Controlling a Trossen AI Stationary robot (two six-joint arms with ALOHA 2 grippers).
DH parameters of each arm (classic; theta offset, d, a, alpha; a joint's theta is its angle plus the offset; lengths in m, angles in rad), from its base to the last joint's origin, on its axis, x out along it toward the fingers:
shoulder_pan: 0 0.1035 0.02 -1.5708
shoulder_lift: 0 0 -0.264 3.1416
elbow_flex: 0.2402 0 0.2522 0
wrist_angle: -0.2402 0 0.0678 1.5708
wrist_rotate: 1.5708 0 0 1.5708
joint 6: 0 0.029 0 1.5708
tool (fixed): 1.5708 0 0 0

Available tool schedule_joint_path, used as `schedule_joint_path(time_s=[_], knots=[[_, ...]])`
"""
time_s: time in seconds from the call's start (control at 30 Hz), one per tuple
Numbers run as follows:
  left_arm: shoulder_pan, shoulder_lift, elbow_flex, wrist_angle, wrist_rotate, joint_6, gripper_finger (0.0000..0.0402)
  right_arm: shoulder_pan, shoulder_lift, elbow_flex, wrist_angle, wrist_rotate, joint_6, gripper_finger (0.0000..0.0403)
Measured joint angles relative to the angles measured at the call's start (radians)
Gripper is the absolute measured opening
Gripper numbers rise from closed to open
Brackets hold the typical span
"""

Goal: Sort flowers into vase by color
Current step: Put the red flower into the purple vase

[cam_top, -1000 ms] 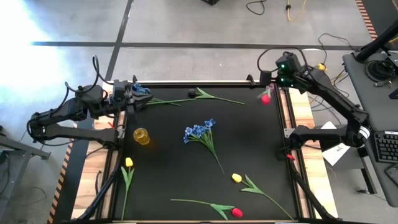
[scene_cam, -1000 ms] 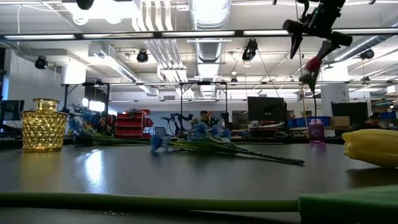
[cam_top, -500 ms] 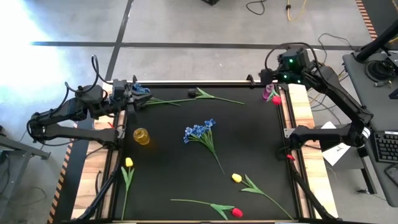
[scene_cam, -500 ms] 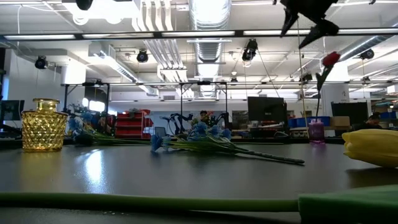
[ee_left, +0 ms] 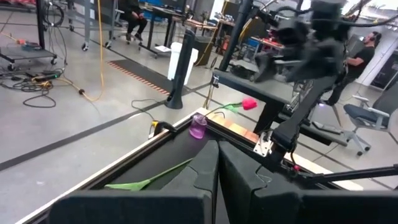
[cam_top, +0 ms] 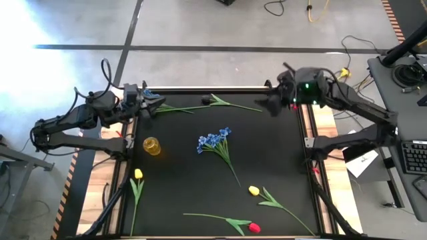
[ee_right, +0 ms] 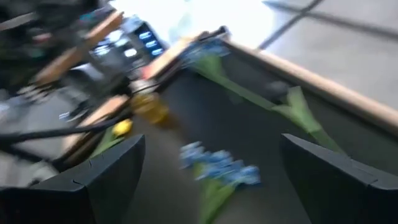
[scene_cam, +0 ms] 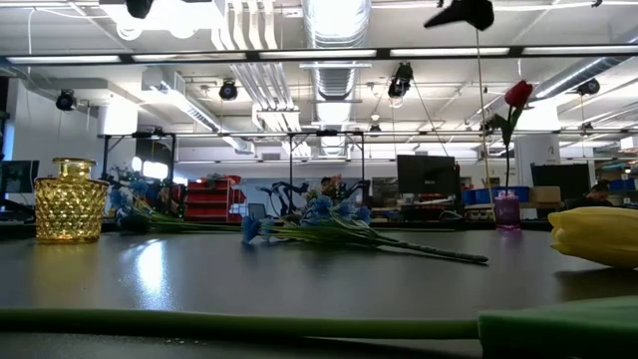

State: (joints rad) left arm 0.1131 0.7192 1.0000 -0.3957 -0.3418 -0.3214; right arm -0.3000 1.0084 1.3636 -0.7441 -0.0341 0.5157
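Note:
A red tulip [scene_cam: 518,95] stands upright with its stem in a small pink vase [scene_cam: 506,210] at the table's far right corner; the left wrist view shows vase [ee_left: 198,126] and bud [ee_left: 249,103]. My right gripper [cam_top: 268,107] hovers left of that vase, open and empty [ee_right: 212,142]. My left gripper [cam_top: 152,107] is shut [ee_left: 218,149] at the far left corner, beside the blossoms of a blue flower [cam_top: 148,98] lying along the far edge. A yellow glass vase [cam_top: 151,145] stands near the left side. My left gripper sits right at the blossom end of the blue flower [cam_top: 148,98]. A green leaf [ee_left: 149,180] shows just beyond its shut fingers. I cannot tell whether the fingers touch the flower.
A blue bunch [cam_top: 213,141] lies mid-table. Yellow tulips lie near the left edge [cam_top: 138,175] and near right of centre [cam_top: 254,191]. A red tulip [cam_top: 254,227] lies at the near edge. Another green stem [cam_top: 233,104] lies along the far edge.
My right gripper brought the red tulip over the pink vase, let go of it, then rose and swung toward the table's left. The tulip, tilted in the hold before, now stands upright in the vase.

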Motion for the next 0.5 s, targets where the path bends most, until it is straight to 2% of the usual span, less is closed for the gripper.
schedule_joint_path(time_s=[0.17,0.3,0.5], knots=[[0.000,0.007,0.000,0.000,0.000,0.030,0.0000,0.218,0.009,0.000,0.022,0.000,0.101,0.0360],[0.000,0.009,0.000,0.038,-0.016,0.079,0.0000,0.386,0.068,-0.003,0.008,0.008,0.191,0.0352],[0.000,0.010,0.001,0.124,-0.017,0.150,0.0000,0.572,0.197,-0.003,-0.126,0.006,0.371,0.0328]])
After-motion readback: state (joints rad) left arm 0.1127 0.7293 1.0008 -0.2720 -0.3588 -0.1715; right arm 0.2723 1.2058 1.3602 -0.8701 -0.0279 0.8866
